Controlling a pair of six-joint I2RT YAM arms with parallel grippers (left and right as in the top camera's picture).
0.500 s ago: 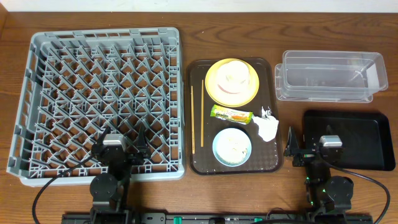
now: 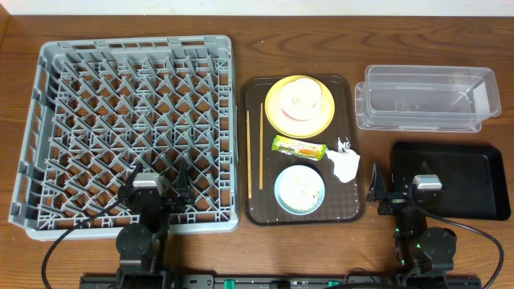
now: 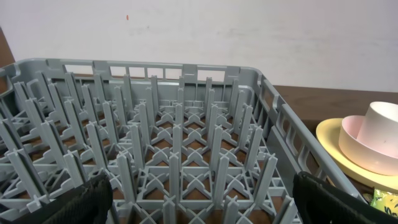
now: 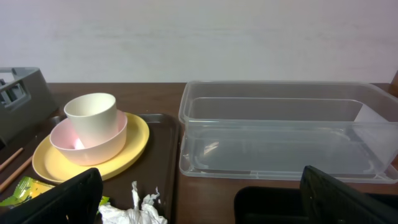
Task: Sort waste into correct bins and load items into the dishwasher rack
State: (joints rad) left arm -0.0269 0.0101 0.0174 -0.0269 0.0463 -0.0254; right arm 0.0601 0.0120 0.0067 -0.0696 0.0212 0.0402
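nothing has shifted: both jaws stand wide open and empty, left over the dishwasher rack, right beside the black tray. sorting has not begun; next, the right arm should reach the snack wrapper on the brown serving tray.

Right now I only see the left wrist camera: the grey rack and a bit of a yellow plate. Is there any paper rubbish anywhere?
Observer: Yes, a crumpled white napkin lies at the right edge of the brown tray.
Operator: Where are the bins?
Observer: To the right of that tray: a clear tub at the back and a black tray nearer you.
Operator: Any chopsticks?
Observer: Yes, wooden chopsticks lie along the brown tray's left side, next to the rack.
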